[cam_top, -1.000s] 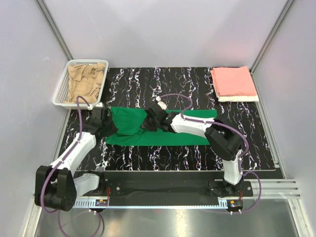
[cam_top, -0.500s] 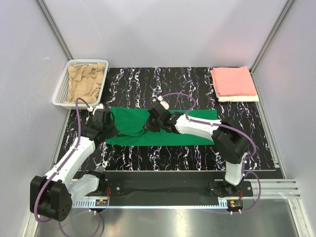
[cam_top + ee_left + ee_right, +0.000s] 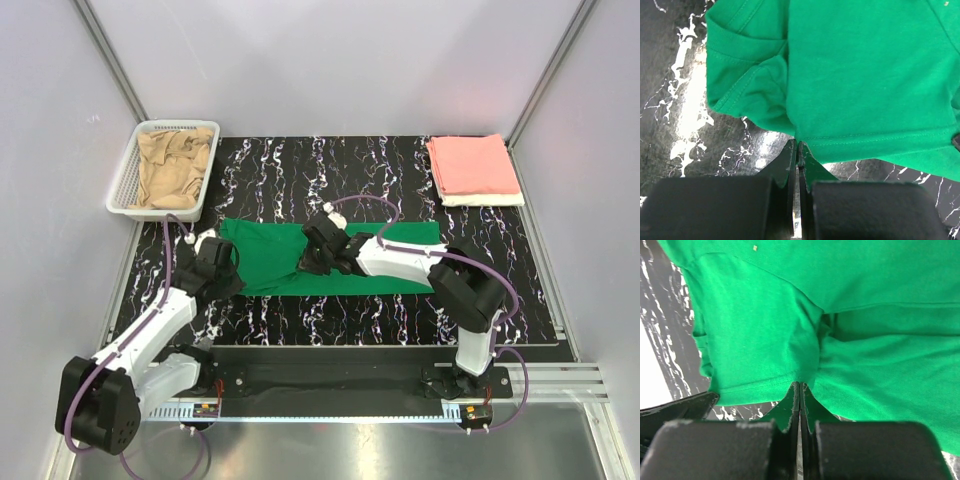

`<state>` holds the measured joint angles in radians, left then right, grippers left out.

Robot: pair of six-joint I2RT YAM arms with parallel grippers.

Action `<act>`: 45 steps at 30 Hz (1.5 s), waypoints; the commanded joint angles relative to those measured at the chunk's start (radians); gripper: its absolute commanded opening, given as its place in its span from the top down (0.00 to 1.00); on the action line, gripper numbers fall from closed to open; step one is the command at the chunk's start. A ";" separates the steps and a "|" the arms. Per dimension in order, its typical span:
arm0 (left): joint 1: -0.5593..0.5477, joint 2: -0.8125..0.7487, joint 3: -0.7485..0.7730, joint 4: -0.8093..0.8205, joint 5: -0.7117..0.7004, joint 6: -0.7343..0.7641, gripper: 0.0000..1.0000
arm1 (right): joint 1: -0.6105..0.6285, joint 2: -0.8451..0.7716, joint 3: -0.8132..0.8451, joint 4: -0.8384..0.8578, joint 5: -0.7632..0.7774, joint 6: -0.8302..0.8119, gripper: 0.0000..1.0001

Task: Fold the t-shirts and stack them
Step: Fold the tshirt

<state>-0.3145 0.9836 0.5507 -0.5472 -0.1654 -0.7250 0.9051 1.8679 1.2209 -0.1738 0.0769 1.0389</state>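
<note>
A marbled black table (image 3: 300, 165), seen from above, with two robot arms mounted at its near edge. A green t-shirt (image 3: 265, 250) lies across the middle of the table as a long band running left to right, with its left part doubled over on itself.

The left arm is bent sharply at its elbow near the table's front left corner. Its forearm slants up and to the right, and the left gripper (image 3: 230, 278) sits at the shirt's near left edge. In the left wrist view, the left gripper (image 3: 797, 146) has its two fingers pressed flat together with no gap. The tips pinch the shirt's stitched hem just beside a folded sleeve.

The right arm rises from its base on the right and bends at the elbow. Its forearm stretches leftward, low over the shirt, to the right gripper (image 3: 310, 262) near the shirt's middle. In the right wrist view, the right gripper (image 3: 800, 386) also has its fingers pressed tight together. They nip the cloth at a hem edge, and the fabric puckers at the tips.

At the far right corner, a folded salmon pink t-shirt (image 3: 473, 165) rests on a folded white t-shirt (image 3: 485, 200). At the far left, a crumpled tan-beige t-shirt (image 3: 172, 165) fills a white mesh basket (image 3: 120, 180).
</note>
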 commanded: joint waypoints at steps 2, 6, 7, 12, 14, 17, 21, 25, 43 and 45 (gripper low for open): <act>-0.003 0.018 -0.003 0.030 -0.046 -0.011 1.00 | 0.011 -0.038 -0.018 -0.003 0.020 -0.025 1.00; -0.001 0.070 0.009 0.047 -0.040 -0.002 1.00 | 0.011 -0.033 -0.020 -0.009 0.015 -0.060 0.97; -0.001 0.076 0.011 0.050 -0.037 -0.001 1.00 | 0.012 -0.033 -0.018 -0.015 0.018 -0.068 0.93; -0.003 0.084 0.008 0.061 -0.039 -0.001 1.00 | 0.011 -0.049 -0.007 -0.075 0.043 -0.112 0.65; -0.001 0.082 0.008 0.062 -0.043 0.001 1.00 | 0.012 -0.055 -0.012 -0.078 0.049 -0.109 0.60; -0.001 0.082 0.009 0.064 -0.046 0.006 1.00 | 0.012 -0.033 -0.006 -0.075 0.035 -0.108 0.59; -0.001 0.095 0.012 0.066 -0.049 0.018 1.00 | 0.011 0.008 0.032 -0.070 0.023 -0.112 0.65; -0.001 0.096 0.012 0.069 -0.052 0.021 1.00 | 0.012 0.037 0.052 -0.067 0.012 -0.097 0.65; -0.001 0.119 -0.017 0.107 -0.045 0.027 1.00 | 0.012 0.102 0.080 -0.039 -0.025 -0.063 0.87; -0.001 0.118 -0.017 0.107 -0.043 0.029 1.00 | 0.011 0.091 0.077 -0.039 -0.017 -0.068 0.94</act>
<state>-0.3145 1.0977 0.5407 -0.4767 -0.1890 -0.7074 0.9092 1.9667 1.2579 -0.2356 0.0589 0.9672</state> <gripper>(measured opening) 0.016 0.092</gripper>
